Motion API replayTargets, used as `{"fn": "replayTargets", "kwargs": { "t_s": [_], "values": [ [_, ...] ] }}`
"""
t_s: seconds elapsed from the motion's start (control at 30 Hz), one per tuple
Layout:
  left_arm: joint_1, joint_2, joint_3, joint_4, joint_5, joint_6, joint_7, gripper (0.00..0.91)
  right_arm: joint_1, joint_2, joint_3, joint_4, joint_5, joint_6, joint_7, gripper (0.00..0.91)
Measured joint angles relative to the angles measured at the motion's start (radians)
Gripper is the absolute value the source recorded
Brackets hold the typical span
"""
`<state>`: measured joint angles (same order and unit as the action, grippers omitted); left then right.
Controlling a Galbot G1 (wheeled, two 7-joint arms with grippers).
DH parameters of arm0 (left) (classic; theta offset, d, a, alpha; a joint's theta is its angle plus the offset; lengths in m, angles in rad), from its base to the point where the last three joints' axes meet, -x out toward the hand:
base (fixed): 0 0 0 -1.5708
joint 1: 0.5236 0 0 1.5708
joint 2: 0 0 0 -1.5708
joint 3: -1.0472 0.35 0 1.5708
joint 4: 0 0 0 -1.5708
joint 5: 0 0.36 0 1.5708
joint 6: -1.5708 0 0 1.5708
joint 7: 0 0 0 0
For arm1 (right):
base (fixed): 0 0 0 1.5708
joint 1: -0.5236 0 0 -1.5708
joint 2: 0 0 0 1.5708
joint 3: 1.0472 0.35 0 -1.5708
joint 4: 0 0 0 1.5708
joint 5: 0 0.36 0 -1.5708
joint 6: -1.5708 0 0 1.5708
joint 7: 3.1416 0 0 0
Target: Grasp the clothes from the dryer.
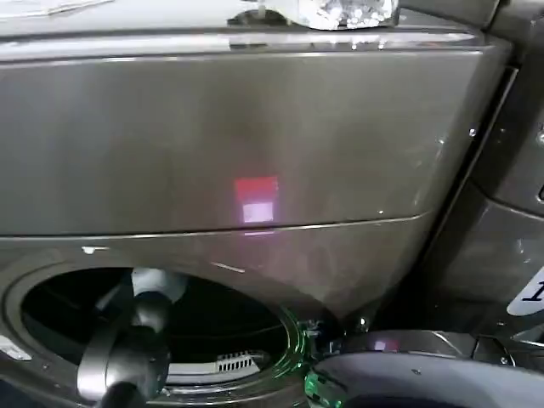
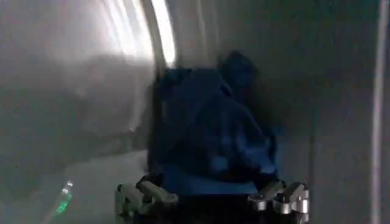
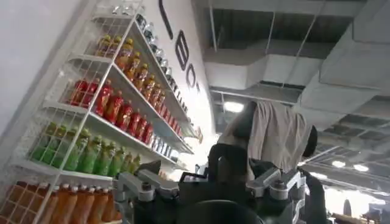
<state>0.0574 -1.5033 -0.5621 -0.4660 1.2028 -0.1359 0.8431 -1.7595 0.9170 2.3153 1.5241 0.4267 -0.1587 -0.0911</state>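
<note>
Left arm (image 1: 127, 357) fills porthole's (image 1: 51, 285) left; right half free; door (image 1: 425, 378) alongside.

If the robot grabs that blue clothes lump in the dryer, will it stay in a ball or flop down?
Probably flop. The clothes look like soft, crumpled fabric slumped against the dryer drum wall, so loose ends would likely dangle. The bundle is small, so it is probably light. The left gripper sits open right at it; soft folds should pinch easily, though a thin pinch might slip.
</note>
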Motion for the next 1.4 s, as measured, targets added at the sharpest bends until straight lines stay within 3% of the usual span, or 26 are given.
{"fn": "replayTargets", "kwargs": {
  "t_s": [0.4,0.43,0.47,0.5,0.53,1.17,1.4],
  "values": [
    [0.007,-0.001,-0.002,0.068,-0.036,-0.078,-0.073,0.907,0.003,0.018,-0.010,0.003,-0.006,0.016,0.000,0.907],
    [0.009,0.001,-0.003,0.071,-0.037,-0.079,-0.075,0.637,0.006,0.020,-0.013,0.004,-0.008,0.018,-0.001,0.907],
    [0.013,0.002,-0.005,0.071,-0.038,-0.077,-0.076,0.102,0.008,0.022,-0.016,0.004,-0.009,0.020,-0.001,0.907],
    [0.016,0.005,-0.007,0.074,-0.041,-0.074,-0.077,0.023,0.010,0.023,-0.018,0.004,-0.011,0.021,-0.001,0.907],
    [0.020,0.007,-0.008,0.077,-0.046,-0.067,-0.079,0.000,0.011,0.024,-0.020,0.004,-0.012,0.023,-0.001,0.907],
    [0.057,0.022,-0.027,0.058,-0.125,-0.073,-0.054,0.000,0.020,0.023,-0.030,-0.010,-0.016,0.036,-0.002,0.907],
    [0.128,0.018,-0.008,-0.101,-0.379,-0.004,-0.169,0.000,0.027,0.021,-0.033,0.002,-0.015,0.035,-0.006,0.907]
  ]
}}
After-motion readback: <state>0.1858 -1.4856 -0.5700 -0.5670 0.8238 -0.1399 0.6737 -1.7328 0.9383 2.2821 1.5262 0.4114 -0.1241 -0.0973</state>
